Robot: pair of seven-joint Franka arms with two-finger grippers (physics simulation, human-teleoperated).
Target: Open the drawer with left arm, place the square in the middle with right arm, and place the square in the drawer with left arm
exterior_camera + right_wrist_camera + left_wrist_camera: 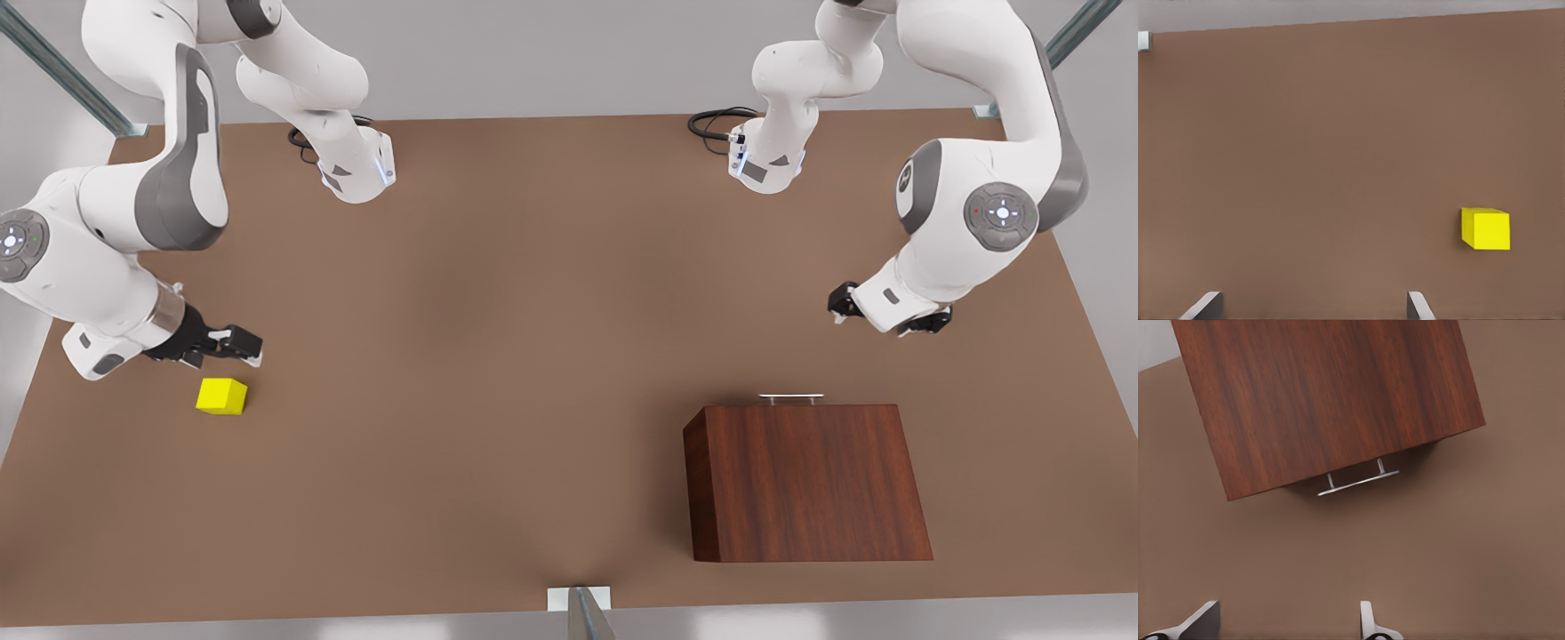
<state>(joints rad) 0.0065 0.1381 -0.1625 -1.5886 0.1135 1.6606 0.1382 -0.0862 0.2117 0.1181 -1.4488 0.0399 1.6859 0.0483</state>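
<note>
The square (222, 396) (1485, 229) is a small yellow cube on the table at the front view's left. My right gripper (238, 347) (1313, 305) hovers just behind it, open and empty. The drawer sits flush in the dark wooden cabinet (805, 480) (1331, 400) at the front view's right, its silver bar handle (791, 398) (1358, 481) facing the arms. My left gripper (885, 316) (1286, 623) is open and empty, behind the handle and apart from it. The middle (533, 356) of the tabletop is bare.
Both arm bases (356, 169) (765, 160) stand at the table's far edge with black cables beside them. A metal post (582, 609) rises at the near edge. Table edges run close to the square's side and beyond the cabinet.
</note>
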